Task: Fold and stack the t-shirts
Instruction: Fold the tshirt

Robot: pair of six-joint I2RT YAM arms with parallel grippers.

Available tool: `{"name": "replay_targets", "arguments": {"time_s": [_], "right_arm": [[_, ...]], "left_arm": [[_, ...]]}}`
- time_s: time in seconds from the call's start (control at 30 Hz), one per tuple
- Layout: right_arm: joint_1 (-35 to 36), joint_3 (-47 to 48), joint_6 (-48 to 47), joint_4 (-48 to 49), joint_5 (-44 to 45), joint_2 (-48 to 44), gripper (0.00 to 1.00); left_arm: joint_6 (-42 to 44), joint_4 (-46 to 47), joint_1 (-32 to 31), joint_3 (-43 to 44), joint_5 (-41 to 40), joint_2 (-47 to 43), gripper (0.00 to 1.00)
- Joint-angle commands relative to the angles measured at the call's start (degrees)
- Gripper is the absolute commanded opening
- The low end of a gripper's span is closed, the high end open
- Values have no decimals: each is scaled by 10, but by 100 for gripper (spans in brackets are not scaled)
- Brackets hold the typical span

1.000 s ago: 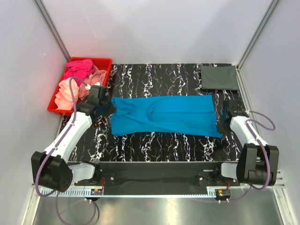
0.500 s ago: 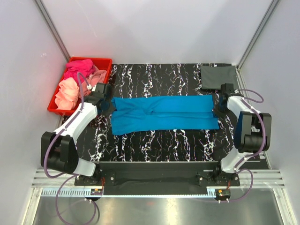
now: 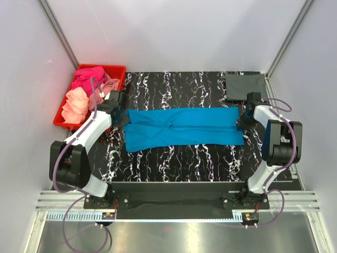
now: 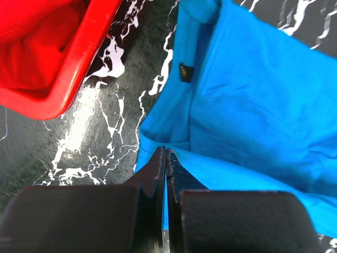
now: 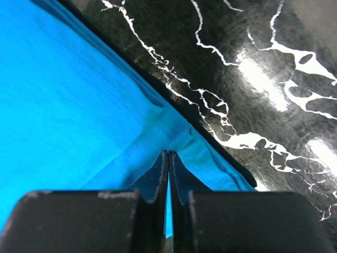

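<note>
A bright blue t-shirt (image 3: 184,126) lies across the middle of the table as a long folded band. My left gripper (image 3: 125,120) is shut on its left end; in the left wrist view the closed tips (image 4: 166,150) pinch blue cloth (image 4: 253,105) just below the collar tag. My right gripper (image 3: 241,122) is shut on the right end, with a fold of blue cloth (image 5: 68,105) caught between its tips (image 5: 168,154). A dark grey t-shirt (image 3: 246,87) lies folded flat at the back right corner. Hot pink (image 3: 87,78) and peach (image 3: 75,103) t-shirts are heaped in the bin.
The red plastic bin (image 3: 101,67) stands off the table's back left corner, its wall (image 4: 79,58) close beside my left gripper. White walls close in on both sides and at the back. The black marbled tabletop (image 3: 184,158) shows in front of the blue shirt.
My right gripper has carried the shirt's near right corner back toward the far edge, so the right end is now narrower. My left gripper lowered slightly, still gripping.
</note>
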Motion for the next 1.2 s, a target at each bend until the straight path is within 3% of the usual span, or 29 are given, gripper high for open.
{"name": "replay_targets", "arguments": {"time_s": [0.0,0.07,0.1,0.2,0.27,0.43,0.63,0.93,1.17], "right_arm": [[-3,24,-17,11,-14,4,7],[-3,32,-21,16,-22,-3,11],[-3,38,-24,16,-24,-12,20],[-3,54,-33,12,-20,-37,35],[-3,50,-41,14,-22,-56,39],[22,3,-79,73,-125,-138,60],[84,7,-80,104,-233,-159,61],[124,-2,-60,105,-229,-172,59],[124,-5,-62,96,-221,-189,59]], "left_arm": [[21,1,6,26,-29,12,0],[22,-4,6,33,-23,21,0],[23,-5,6,45,-19,30,0],[23,-14,6,60,-7,47,0],[23,-17,6,69,-5,52,0],[27,-16,7,86,12,67,0],[31,-11,9,112,62,90,0],[54,12,11,83,53,96,3],[80,77,10,108,111,102,0]]}}
